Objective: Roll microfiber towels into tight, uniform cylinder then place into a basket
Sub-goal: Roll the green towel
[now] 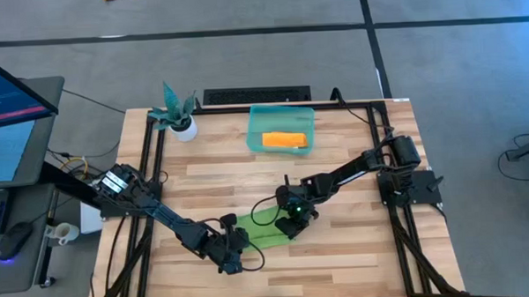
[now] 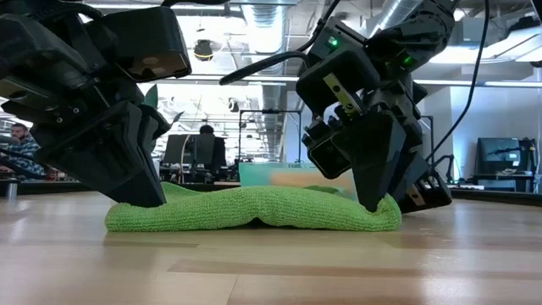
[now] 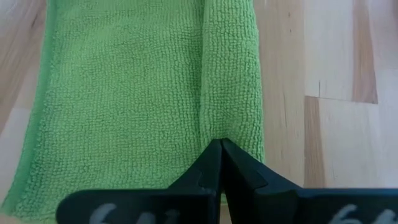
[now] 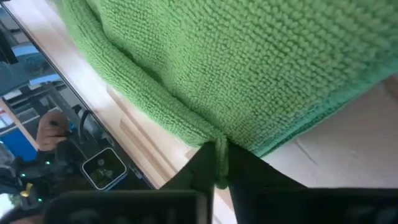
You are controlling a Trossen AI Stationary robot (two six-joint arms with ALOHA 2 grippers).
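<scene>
The green towel (image 1: 261, 230) lies on the table's near middle with one long edge turned over into a narrow fold (image 3: 230, 68). In the low view it is a low, flat hump (image 2: 254, 210). My left gripper (image 1: 234, 248) is shut at the towel's left end. My right gripper (image 1: 294, 225) is slightly open at its right end. The orange towel (image 1: 284, 141) lies as a roll inside the teal basket (image 1: 256, 122) at the table's far middle. My left gripper presses on the turned-over fold at the towel's left end (image 3: 219, 127) with its two shut fingers. The fingers come from above, pointing down, fingertips (image 2: 146, 196) at table height. The towel lies on the table. My right gripper pinches the folded edge at the towel's right end (image 4: 208, 130) between its two fingers, several layers. The fingers come from above, pointing down, fingertips (image 2: 373, 202) at the table. The towel rests on the wood, slack between the two grippers.
A small plant in a white pot (image 1: 180, 116) stands at the far left, beside the basket. A dark frame (image 1: 151, 170) runs along the table's left, right and far sides. Bare wood (image 1: 339, 260) lies near the front edge.
</scene>
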